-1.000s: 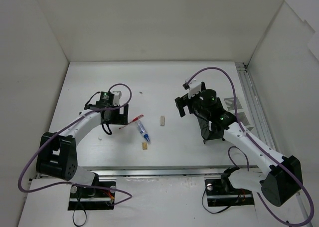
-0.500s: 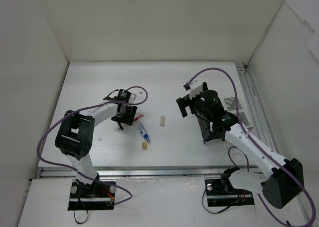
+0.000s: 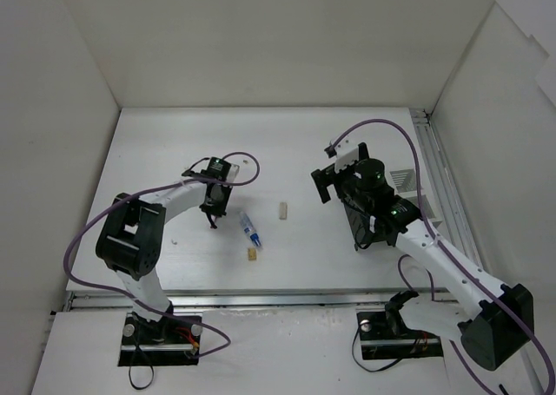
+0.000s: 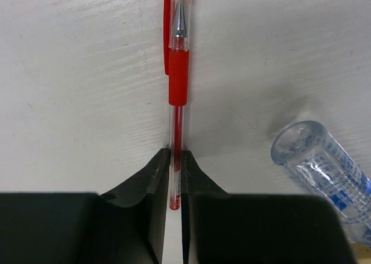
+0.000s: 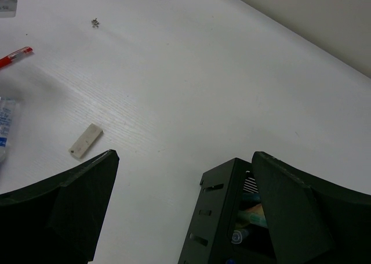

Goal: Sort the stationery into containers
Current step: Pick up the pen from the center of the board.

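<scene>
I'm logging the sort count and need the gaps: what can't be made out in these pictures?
1. Black organiser contents: in the right wrist view, cut by the bottom edge and partly behind a right claw finger; from above, mostly under the right arm.
2. Tube: in the left wrist view, far end cut by the right edge.
3. Red pen: in the left wrist view, upper end runs off the top; left claw grips the other end.
4. Speck: in the right wrist view, too small to identify.
</scene>
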